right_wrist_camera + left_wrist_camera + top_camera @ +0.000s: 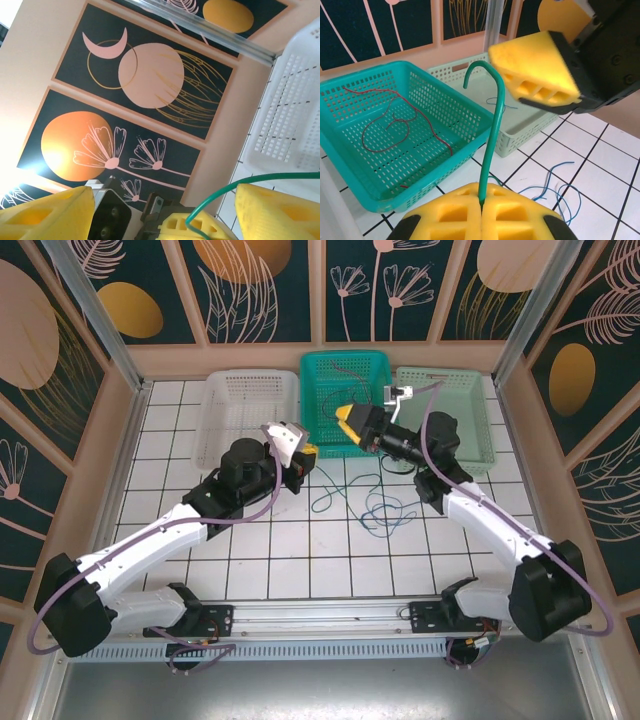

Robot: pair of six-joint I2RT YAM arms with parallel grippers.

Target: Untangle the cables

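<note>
Tiled table (300, 550), left gripper (481, 194) pinching green cable (490, 150), right gripper (350, 425) wide, seemingly empty.

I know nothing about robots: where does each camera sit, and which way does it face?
Top external: above and behind the arms, looking down on the table, white basket, teal basket, left gripper and right gripper.
Left wrist: on the left arm, facing the teal basket over its shut fingers pinching the green cable.
Right wrist: on the right arm, aimed at the wall panels and white basket, between its open fingers.
Shared: both wrist views show the green cable and the opposite gripper.
</note>
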